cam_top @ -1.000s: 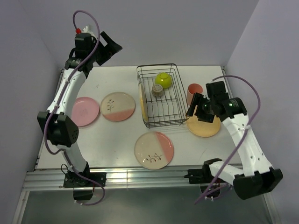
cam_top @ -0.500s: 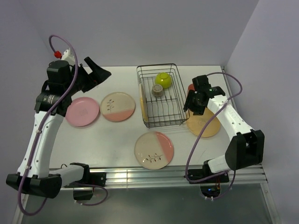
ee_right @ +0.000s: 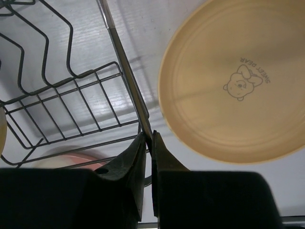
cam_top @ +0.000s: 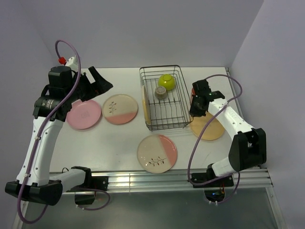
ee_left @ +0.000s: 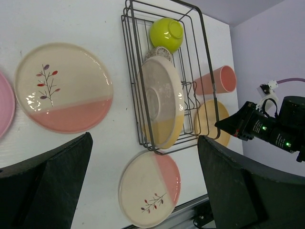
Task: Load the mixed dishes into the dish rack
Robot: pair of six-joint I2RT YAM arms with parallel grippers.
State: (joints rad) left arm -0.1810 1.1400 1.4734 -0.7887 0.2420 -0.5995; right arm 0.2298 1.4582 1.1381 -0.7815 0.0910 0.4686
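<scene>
Right tool: fingers nearly together, pinching the top rim wire of the dish rack on its right side. Just beside it on the bench lies the orange-yellow plate, printed with a bear face and the words "SWEET BEAR". Left tool: spread wide, holding nothing, raised above the bench. A cream-and-yellow plate stands on edge inside the rack.

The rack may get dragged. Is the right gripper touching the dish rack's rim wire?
Touching. In the right wrist view, the right gripper has its jaws shut on the rim wire of the dish rack; the wire runs straight in between them.
</scene>
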